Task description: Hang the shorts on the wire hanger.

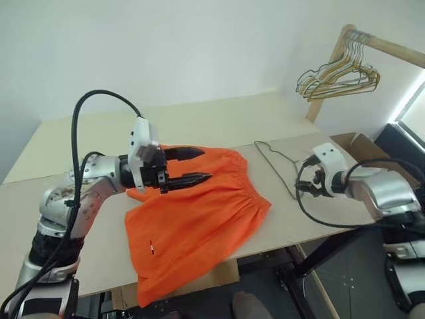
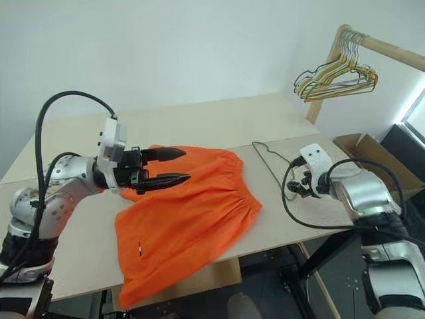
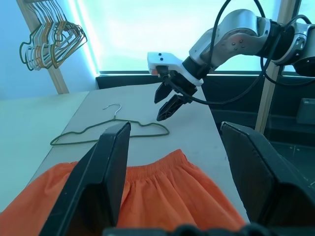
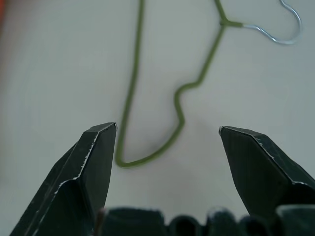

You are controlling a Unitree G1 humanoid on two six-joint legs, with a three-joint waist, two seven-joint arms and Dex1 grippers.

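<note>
The orange shorts point(image 1: 199, 222) lie spread on the table point(image 1: 219, 119), their lower end drooping over the front edge. My left gripper point(image 1: 207, 165) hovers open well above their upper left part, pointing right, with nothing between its fingers. To the right of the shorts, the thin olive wire hanger point(image 3: 147, 123) lies flat on the table. My right gripper point(image 1: 309, 186) hangs tilted down over the hanger's near end point(image 4: 128, 98). It is open and empty, clear of the wire.
A bunch of several gold and green wire hangers point(image 1: 339, 76) hangs from a wooden rack point(image 1: 388, 46) at the back right. An open cardboard box point(image 1: 358, 143) sits beyond the table's right end. A black cable loops under my right wrist.
</note>
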